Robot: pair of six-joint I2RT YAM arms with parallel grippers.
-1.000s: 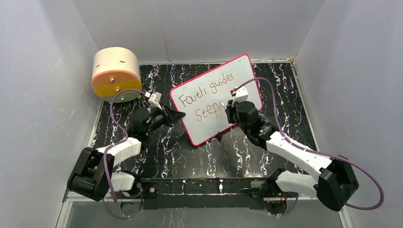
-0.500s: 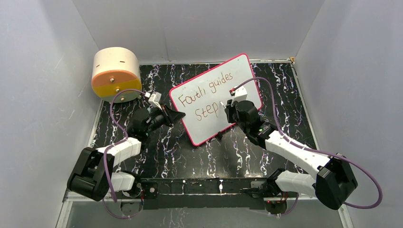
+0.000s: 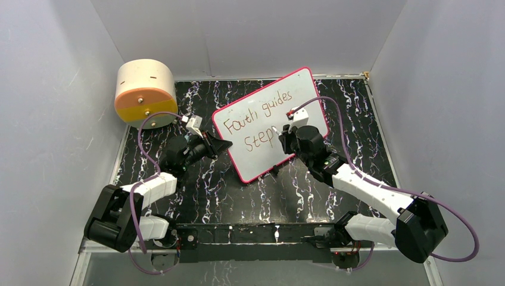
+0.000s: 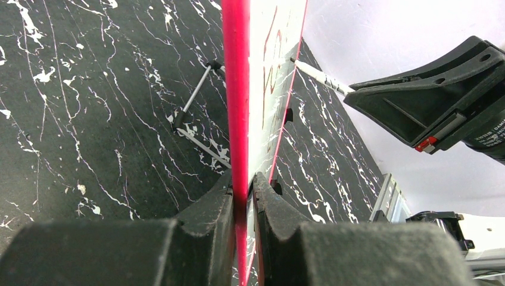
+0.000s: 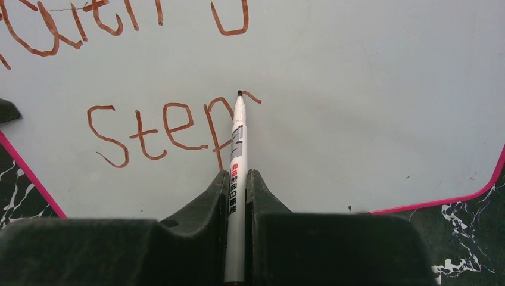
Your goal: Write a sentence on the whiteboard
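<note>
Closure of the right gripper (image 5: 238,179) on a white marker (image 5: 237,134) is seen in the right wrist view. The barrel is pinched between the two dark fingers (image 5: 202,208) and points away from the wrist. Its dark tip is pressed to the whiteboard (image 5: 369,89), at the start of a short stroke just right of the "p" in "Step".

The sentence (image 3: 261,123) is written in thin brownish-red strokes on two lines. The upper line reads roughly "Faith guides", and the lower line reads "Step" plus the short stroke at the marker tip. The writing fills the left and middle of the white face, and the right part is bare.

The left gripper (image 4: 243,185) is clamped on the board's pink-red frame at its left side. In the left wrist view the board is seen edge-on, gripped between both fingers. Thin metal rods (image 4: 193,116) are seen behind the board, reaching down to the table (image 3: 357,131), which is black with white marbling.

From above, the board is seen near the middle of the table, turned at an angle, between the two arms. A round tan-and-orange drum (image 3: 145,95) lies at the far left corner, well apart from the board. Plain grey walls (image 3: 238,36) enclose the table on three sides.
</note>
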